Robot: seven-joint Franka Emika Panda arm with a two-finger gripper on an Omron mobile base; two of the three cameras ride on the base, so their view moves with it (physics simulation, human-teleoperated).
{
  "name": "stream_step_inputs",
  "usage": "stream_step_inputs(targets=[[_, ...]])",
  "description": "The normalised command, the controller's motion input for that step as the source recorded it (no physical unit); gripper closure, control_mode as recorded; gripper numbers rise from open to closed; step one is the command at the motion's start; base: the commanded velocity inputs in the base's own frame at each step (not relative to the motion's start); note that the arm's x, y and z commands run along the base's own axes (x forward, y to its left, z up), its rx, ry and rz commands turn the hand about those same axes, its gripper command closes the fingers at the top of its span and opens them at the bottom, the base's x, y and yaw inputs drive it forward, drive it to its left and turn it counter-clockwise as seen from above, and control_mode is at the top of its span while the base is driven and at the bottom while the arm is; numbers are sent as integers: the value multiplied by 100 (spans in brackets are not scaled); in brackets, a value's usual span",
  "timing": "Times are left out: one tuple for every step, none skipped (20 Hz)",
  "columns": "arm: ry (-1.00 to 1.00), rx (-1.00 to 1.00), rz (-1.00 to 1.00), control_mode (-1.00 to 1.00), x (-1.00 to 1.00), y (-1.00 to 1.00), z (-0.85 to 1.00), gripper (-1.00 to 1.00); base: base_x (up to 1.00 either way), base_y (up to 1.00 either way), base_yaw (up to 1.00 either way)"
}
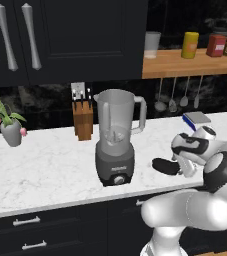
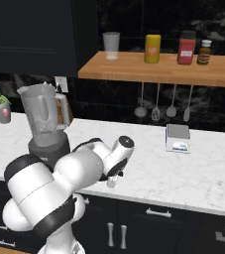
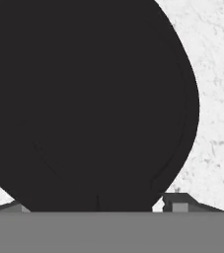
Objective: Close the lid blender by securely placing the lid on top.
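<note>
The blender [image 1: 116, 140] stands on the white marble counter [image 1: 45, 170], its grey jar open at the top and its handle to the right; it also shows at the left of the right base view [image 2: 44, 124]. To the right of its base the black lid [image 1: 165, 166] is held tilted in my gripper. My gripper [image 1: 182, 169] is at the lid's right part, pointing down. In the hand view the lid [image 3: 89, 99] is very close, and the gripper [image 3: 96, 205] straddles its near edge. A thin gap shows beside the right fingertip [image 3: 180, 202], but the jaws are closed on the lid.
A wooden knife block [image 1: 83, 120] stands just behind the blender on its left. At the far left is a potted plant [image 1: 7, 127]. A small scale [image 2: 178, 137] sits at the back right. Above it a wooden shelf [image 2: 134, 67] carries jars, with utensils [image 2: 156, 106] hanging below.
</note>
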Motion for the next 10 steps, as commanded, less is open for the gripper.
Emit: stream_step_inputs(targets=[[0, 0, 0, -100, 21, -2, -9, -100, 0, 0, 0], [0, 0, 0, -100, 17, -5, -12, -100, 0, 0, 0], [0, 0, 0, -100, 14, -4, -19, -100, 0, 0, 0], [0, 0, 0, -100, 13, 0, -24, -100, 0, 0, 0], [0, 0, 0, -100, 0, 0, -20, -100, 0, 0, 0], [0, 0, 0, -100, 0, 0, -19, -100, 0, 0, 0], [0, 0, 0, -100, 0, 0, -24, -100, 0, 0, 0], [0, -1, 0, -100, 0, 0, -34, -100, 0, 0, 0], [0, -4, 1, -100, 0, 0, -43, -100, 0, 0, 0], [0, -7, 1, -100, 0, 0, -49, -100, 0, 0, 0]])
